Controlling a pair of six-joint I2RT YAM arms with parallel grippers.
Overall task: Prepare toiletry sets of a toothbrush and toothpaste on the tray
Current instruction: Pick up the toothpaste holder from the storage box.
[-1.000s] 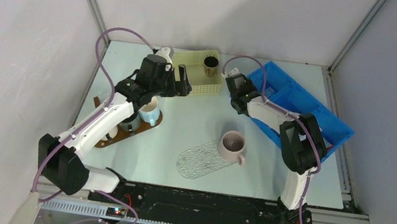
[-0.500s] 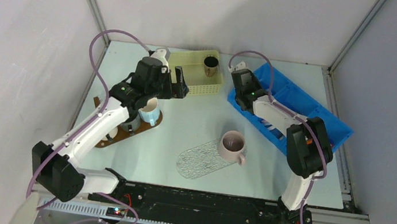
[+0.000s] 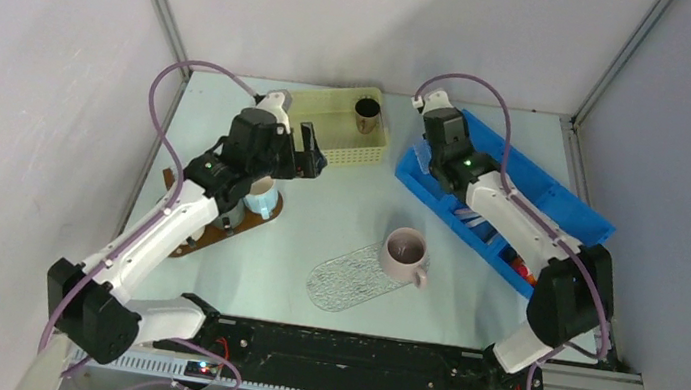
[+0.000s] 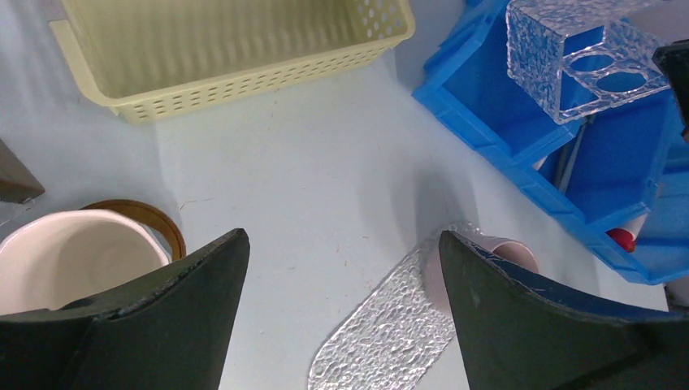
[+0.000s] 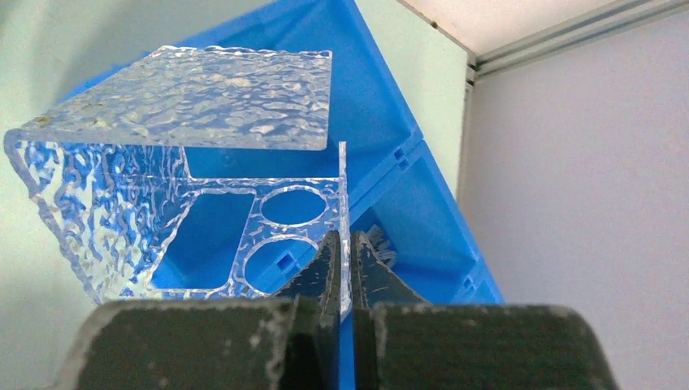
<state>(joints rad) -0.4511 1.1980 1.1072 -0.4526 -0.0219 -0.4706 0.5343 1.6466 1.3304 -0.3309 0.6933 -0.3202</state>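
- Right arm has risen, staying over the blue bin's (image 3: 563, 198) left end. The right tool (image 5: 342, 248) has gone from half-open to clenched on one thin wall of the clear holder (image 5: 175, 106).
- Left arm has barely shifted; the left tool (image 4: 340, 244) is spread wide, grasping nothing, over the bench (image 3: 340, 204) left of the bin.
- The holder hangs tilted over the bin's far compartment; whether it is free of the rim, I cannot tell.
- A red-capped tube (image 4: 624, 238) lies in the bin's near compartment, and the clear oval tray (image 3: 345, 281), left of the bin, carries no set yet.
- An edge grip on slick plastic will likely pivot, so lift straight up, travel slowly and set the holder down flat.
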